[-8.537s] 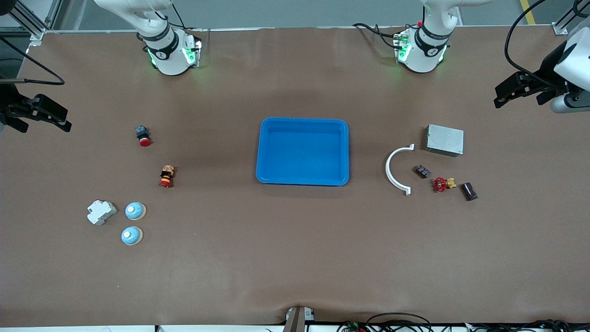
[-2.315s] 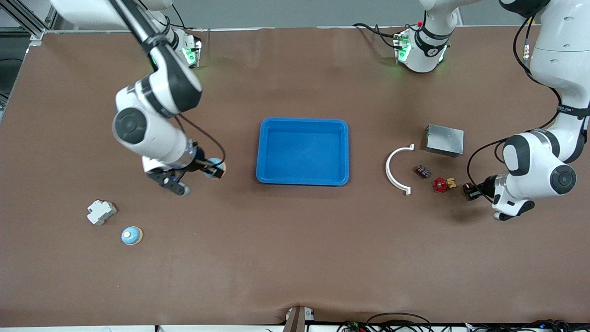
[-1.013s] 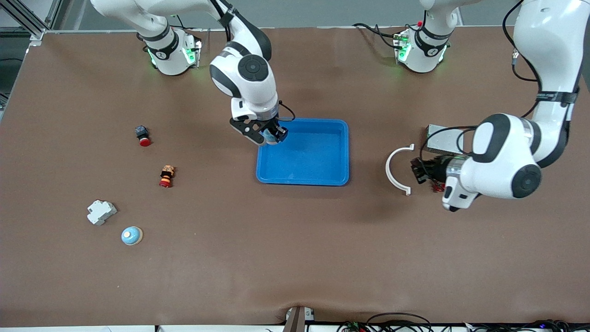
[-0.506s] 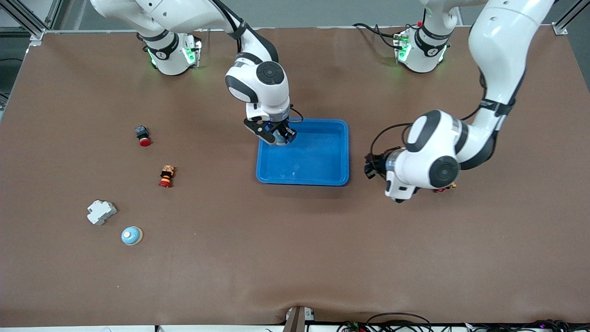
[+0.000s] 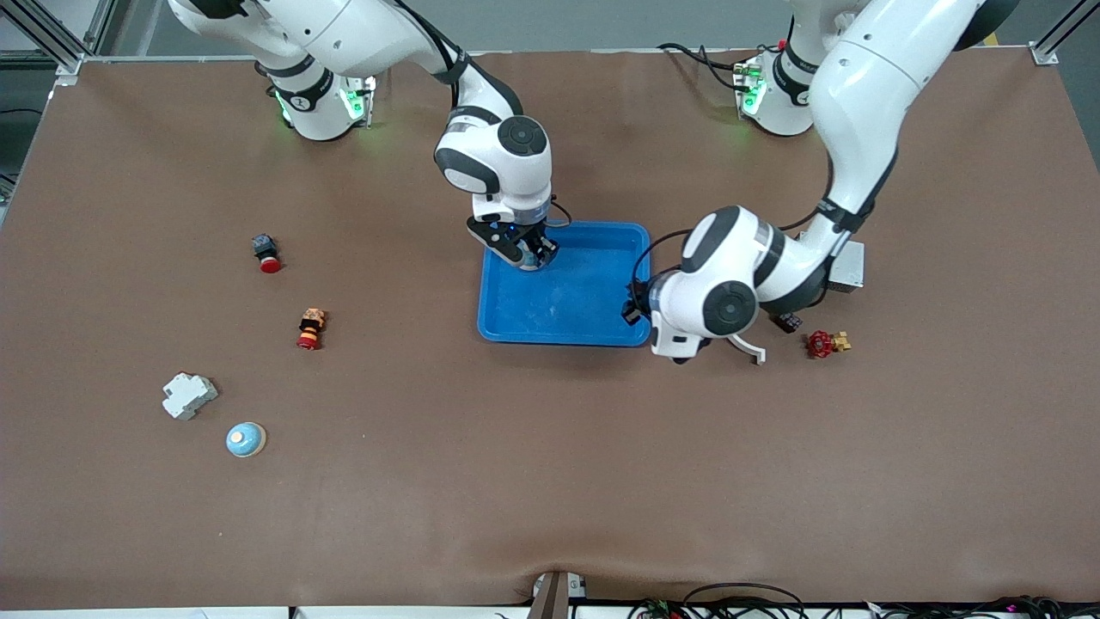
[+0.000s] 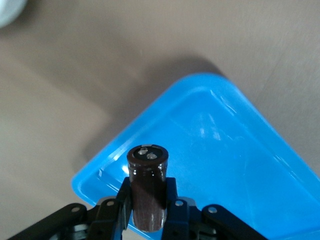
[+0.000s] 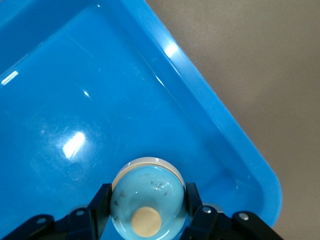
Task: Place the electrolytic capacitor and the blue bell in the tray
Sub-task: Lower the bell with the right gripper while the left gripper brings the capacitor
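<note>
The bright blue tray (image 5: 577, 297) lies mid-table. My right gripper (image 5: 526, 254) hangs over its corner nearest the right arm's base, shut on a pale blue bell (image 7: 147, 197) with a cream button on top. In the right wrist view the bell sits between both fingers (image 7: 100, 205) above the tray floor (image 7: 75, 90). My left gripper (image 5: 638, 303) is over the tray's rim at the left arm's end, shut on a dark brown electrolytic capacitor (image 6: 148, 187). It stands upright between the jaws, above a tray corner (image 6: 210, 145). In the front view the left hand hides it.
A second blue bell (image 5: 246, 439) and a white breaker (image 5: 189, 395) lie toward the right arm's end, nearer the front camera, with two red push-buttons (image 5: 310, 328) (image 5: 265, 253). A white curved piece (image 5: 749, 348), small dark part (image 5: 787, 322), red valve (image 5: 823, 344) and grey box (image 5: 849, 268) lie past the tray.
My left arm has swung from beside the white curved piece to the tray's rim, carrying the capacitor. My right gripper has drifted slightly further over the tray with the bell.
</note>
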Motion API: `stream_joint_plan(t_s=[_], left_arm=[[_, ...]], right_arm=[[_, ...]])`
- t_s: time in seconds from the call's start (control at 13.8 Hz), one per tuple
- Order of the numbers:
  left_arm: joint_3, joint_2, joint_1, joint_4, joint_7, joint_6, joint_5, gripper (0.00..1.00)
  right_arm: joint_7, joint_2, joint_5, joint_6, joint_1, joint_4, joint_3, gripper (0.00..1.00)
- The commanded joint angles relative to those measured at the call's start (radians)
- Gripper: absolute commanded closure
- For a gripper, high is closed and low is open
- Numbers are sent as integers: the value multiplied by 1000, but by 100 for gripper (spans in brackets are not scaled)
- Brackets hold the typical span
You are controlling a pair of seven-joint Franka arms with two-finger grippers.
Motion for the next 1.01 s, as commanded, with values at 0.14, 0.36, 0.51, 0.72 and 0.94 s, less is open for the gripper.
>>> stream_joint_plan(t_s=[0.14,0.36,0.51,0.72,0.94], left_arm=[[10,15,-52,-23,-168,9,16,100],[10,30,-77,-50,-194,9,16,100],[10,30,-82,-56,-197,9,16,100],[10,35,-93,-55,-202,12,16,93],[10,38,-90,-52,-203,14,16,10]], right_arm=[[74,67,-76,11,22,68,-14,100],[109,92,-127,19,20,80,-19,100],[103,92,-128,18,10,80,-20,66],[99,87,-128,11,10,85,-19,0],[54,85,-124,-7,4,116,-16,0]])
